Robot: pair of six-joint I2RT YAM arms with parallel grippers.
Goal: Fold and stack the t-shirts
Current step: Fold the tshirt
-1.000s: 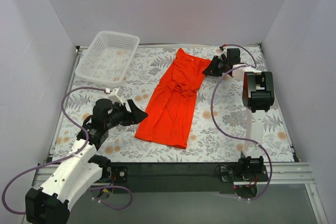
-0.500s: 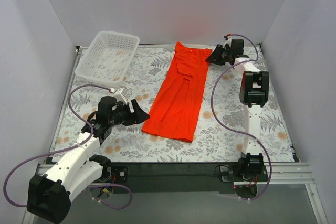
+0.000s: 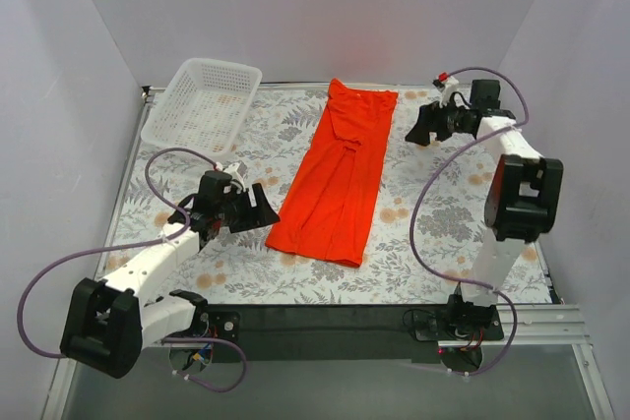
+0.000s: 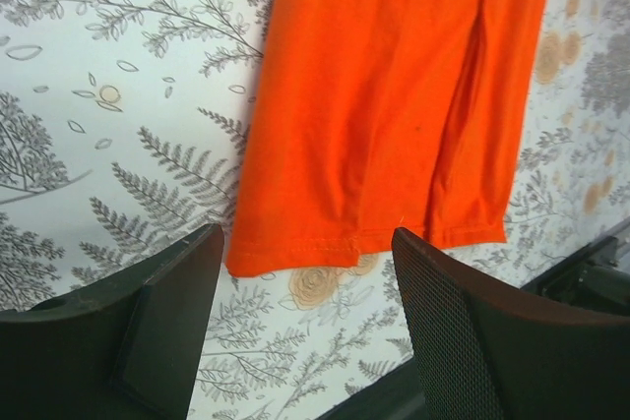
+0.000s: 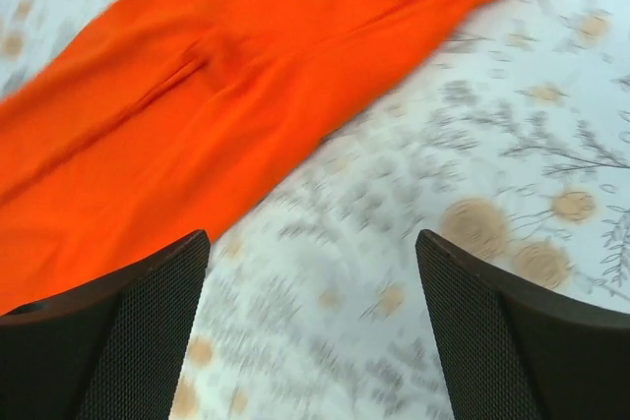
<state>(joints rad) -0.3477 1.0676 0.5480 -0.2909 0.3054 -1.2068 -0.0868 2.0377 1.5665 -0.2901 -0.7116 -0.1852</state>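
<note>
The orange-red t-shirt [image 3: 340,174] lies flat on the floral table as a long narrow folded strip, running from the far middle to the near middle. My left gripper [image 3: 266,211] is open just left of its near hem. In the left wrist view the hem of the t-shirt [image 4: 394,95] lies level with the tips of the open left gripper [image 4: 307,243], and nothing is held. My right gripper [image 3: 420,128] hangs open to the right of the shirt's far end. The right wrist view is blurred, with the t-shirt [image 5: 197,95] beyond the open right gripper [image 5: 315,238].
A white mesh basket [image 3: 148,130] stands at the far left corner of the table. White walls close in the left, far and right sides. The black front rail [image 3: 325,317] runs along the near edge between the arm bases.
My right gripper has opened, let go of the shirt's far right corner and swung away to the right. The shirt now lies straighter. The left arm has come down beside the hem.
</note>
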